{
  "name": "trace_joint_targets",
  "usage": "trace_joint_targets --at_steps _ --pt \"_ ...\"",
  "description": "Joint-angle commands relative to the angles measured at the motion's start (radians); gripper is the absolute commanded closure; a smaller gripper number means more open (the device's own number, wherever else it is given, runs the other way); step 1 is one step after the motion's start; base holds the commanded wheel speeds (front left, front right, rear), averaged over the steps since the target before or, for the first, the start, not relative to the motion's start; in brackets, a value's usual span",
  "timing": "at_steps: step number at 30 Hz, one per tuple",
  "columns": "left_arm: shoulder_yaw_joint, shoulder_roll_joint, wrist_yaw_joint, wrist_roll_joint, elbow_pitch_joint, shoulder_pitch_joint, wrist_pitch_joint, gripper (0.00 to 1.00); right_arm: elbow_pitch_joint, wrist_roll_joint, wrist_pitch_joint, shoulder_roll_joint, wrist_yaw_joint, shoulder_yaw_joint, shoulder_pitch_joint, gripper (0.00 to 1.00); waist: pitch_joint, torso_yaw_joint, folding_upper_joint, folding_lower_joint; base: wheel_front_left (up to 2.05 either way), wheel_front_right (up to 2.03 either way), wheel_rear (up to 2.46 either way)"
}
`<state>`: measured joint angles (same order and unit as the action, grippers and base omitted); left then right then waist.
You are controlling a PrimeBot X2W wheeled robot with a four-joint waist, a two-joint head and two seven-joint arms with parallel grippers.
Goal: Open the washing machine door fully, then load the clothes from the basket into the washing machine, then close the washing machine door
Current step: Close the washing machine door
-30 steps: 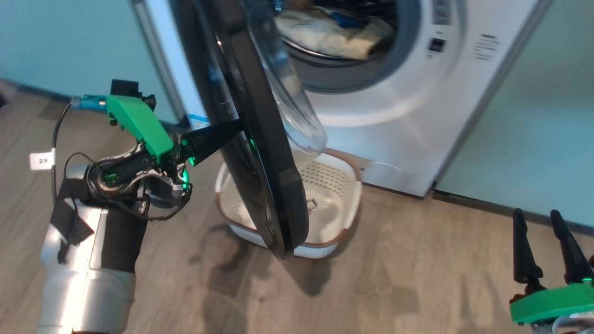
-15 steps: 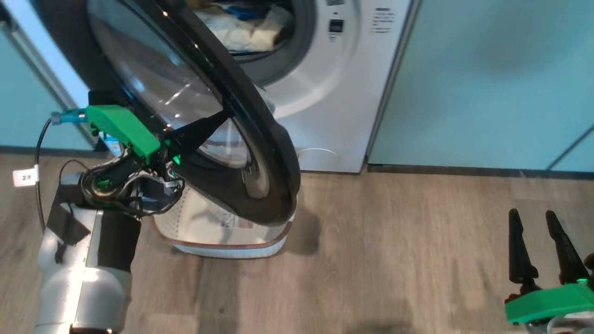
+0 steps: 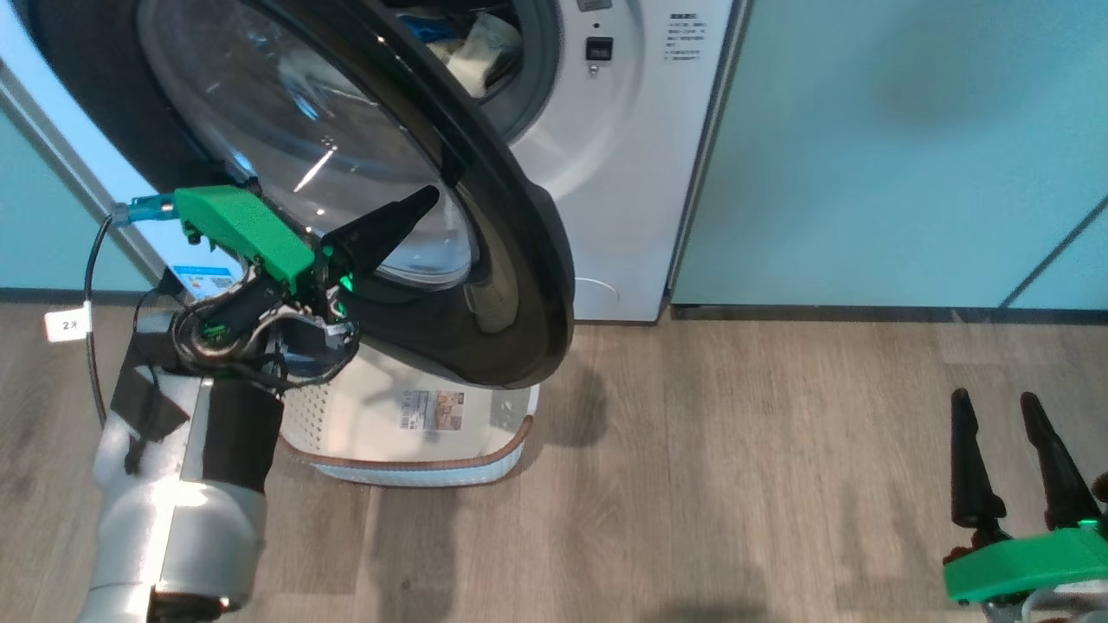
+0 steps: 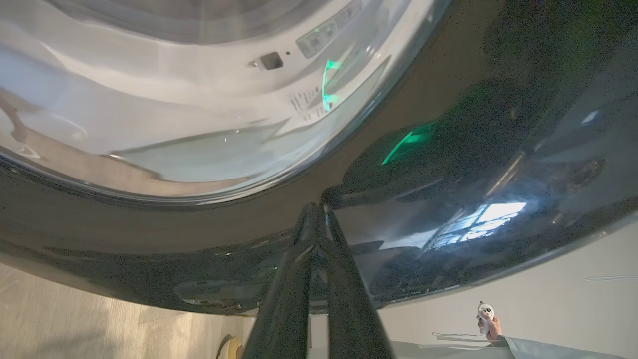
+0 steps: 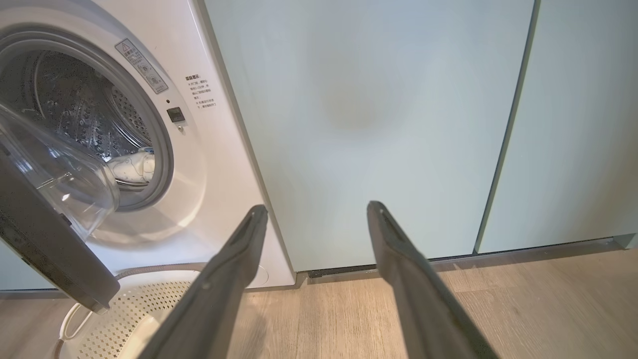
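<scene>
Left gripper (image 3: 420,201), fingers pressed together, tips against washing machine door (image 3: 519,285) outer face; spread right gripper (image 3: 994,400) well apart from it.

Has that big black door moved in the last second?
Yes. The washing machine door has swung toward shut and now covers more of the washing machine opening.

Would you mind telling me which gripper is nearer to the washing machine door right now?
Left. The left gripper, fingers together, points at the washing machine door, touching or nearly so; the right gripper hangs open above the floor, far off.
</scene>
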<state>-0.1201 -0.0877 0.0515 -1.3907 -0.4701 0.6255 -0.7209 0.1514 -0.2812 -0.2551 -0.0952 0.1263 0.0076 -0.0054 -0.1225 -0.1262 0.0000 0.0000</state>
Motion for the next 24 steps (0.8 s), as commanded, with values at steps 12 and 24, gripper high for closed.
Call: trace_joint_targets --at_steps 12,24 --pt "-0.03 -0.106 0.068 0.099 0.019 -0.045 0.104 0.0 -0.04 0.001 -0.007 -0.004 0.004 -0.018 0.001 0.0 0.042 0.062 0.0 0.0 0.0 0.0 0.0" --pt "0.141 -0.216 0.079 0.235 0.129 -0.171 0.464 0.0 -0.045 0.004 -0.007 0.006 0.004 -0.044 0.028 0.0 0.064 0.081 0.0 0.0 0.0 0.0 0.0"
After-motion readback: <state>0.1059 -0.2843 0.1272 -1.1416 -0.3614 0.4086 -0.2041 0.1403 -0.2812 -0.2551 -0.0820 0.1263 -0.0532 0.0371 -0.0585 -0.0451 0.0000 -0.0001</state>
